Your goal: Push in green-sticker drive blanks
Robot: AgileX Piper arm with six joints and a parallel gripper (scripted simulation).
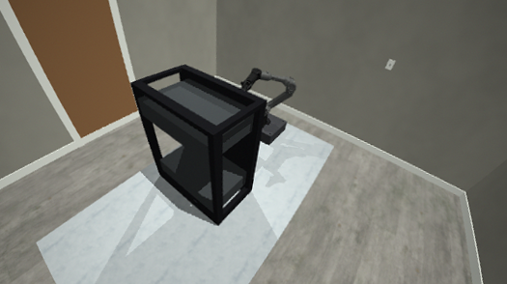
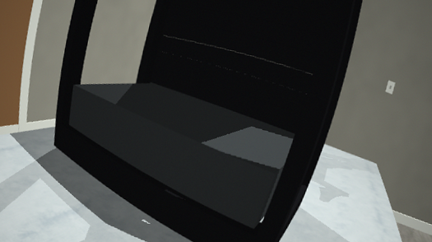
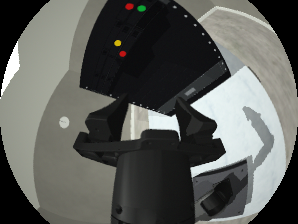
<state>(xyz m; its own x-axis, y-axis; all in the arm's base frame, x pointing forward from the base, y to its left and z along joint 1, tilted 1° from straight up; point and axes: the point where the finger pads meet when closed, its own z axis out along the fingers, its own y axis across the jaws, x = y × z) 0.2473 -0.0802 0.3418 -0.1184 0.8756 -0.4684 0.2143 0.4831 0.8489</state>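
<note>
The black rack [image 1: 199, 140] stands on a pale mat, seen from behind in the top view. In the wrist view the chassis front [image 3: 149, 50] is a dark panel above my fingers, seen tilted. It carries a green sticker [image 3: 141, 8], a red sticker [image 3: 129, 6] beside it, a yellow sticker [image 3: 119, 43] and a second red sticker [image 3: 123, 52]. My gripper [image 3: 152, 100] is open and empty, some way off from the panel. The arm [image 1: 272, 86] reaches over behind the rack's far side. The exterior view shows the rack's rear [image 2: 201, 104].
A dark box [image 2: 176, 154] sits on the rack's lower shelf. The arm's base [image 1: 271, 129] stands right behind the rack. A brown door [image 1: 57, 27] is at the left wall. Grey walls enclose the room.
</note>
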